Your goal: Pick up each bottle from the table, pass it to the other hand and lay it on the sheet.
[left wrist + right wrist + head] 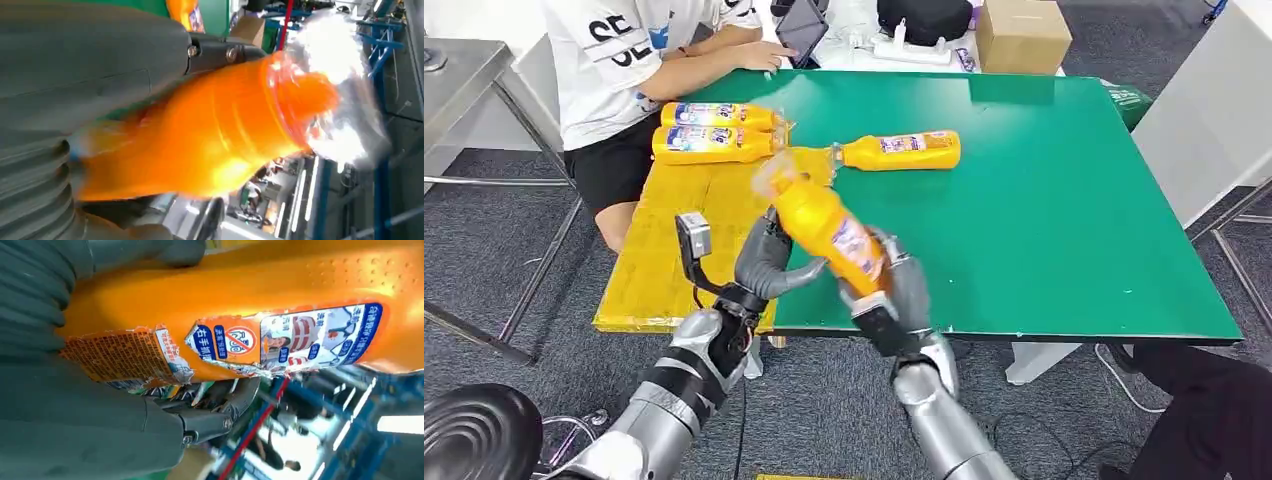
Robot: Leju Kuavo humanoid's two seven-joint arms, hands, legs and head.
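So the green table [1064, 200] is taking up most of the head view, sitting on grey carpet, with a person in a white shirt [624, 60] sitting at the far side. The yellow sheet [664, 260] is lying over the table's left part, out past the fingers of the left hand [769, 262].

Two bottles [714, 130] are already lying side by side at the far end of that sheet, so I'm calling those done. A third bottle [904, 150] is lying mostly on the green, its cap end at the sheet's edge, well beyond both hands; I can't tell if that one counts as placed.

The held bottle [829, 232] is hanging in the air between the two hands, tilted, cap end up and away. The right hand [899, 290] is gripping its lower end, and the left hand's fingers are open beside its middle on the other side. Looks like the handover is mid-swap, with the laying down not yet done.

The head view is blurring the bottle. The left wrist view is showing its clear wrapped cap [335, 85] beyond the fingers, and the right wrist view is showing the torn label [240, 347] right against the fingers.
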